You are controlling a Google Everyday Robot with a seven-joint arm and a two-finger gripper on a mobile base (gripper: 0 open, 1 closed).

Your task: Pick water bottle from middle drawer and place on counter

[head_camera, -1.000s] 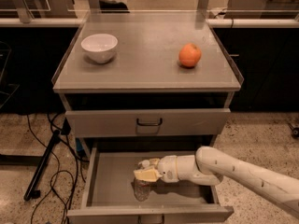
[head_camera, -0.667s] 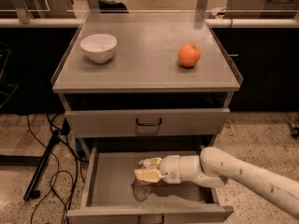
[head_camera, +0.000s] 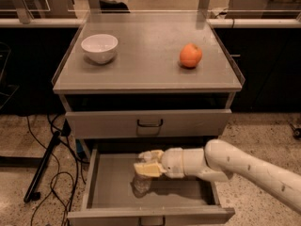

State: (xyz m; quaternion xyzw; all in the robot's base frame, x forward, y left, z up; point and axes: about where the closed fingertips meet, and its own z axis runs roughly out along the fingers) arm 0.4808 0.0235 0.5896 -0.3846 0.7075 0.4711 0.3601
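The water bottle (head_camera: 141, 184) is a small clear bottle standing in the open middle drawer (head_camera: 188, 194), left of its centre. My gripper (head_camera: 147, 163) reaches in from the right on a white arm (head_camera: 244, 166) and is shut on the bottle's top, hiding the cap. The bottle's body hangs below the pale fingers (head_camera: 146, 170), just above the drawer floor. The grey counter (head_camera: 146, 55) lies above, over the closed upper drawer (head_camera: 150, 123).
A white bowl (head_camera: 99, 47) sits on the counter at the left and an orange fruit (head_camera: 190, 55) at the right. Black cables and a stand leg (head_camera: 44, 166) lie on the floor left of the cabinet. Dark benches run behind.
My gripper and the bottle have risen slightly inside the drawer. Everything else has stayed where it was.
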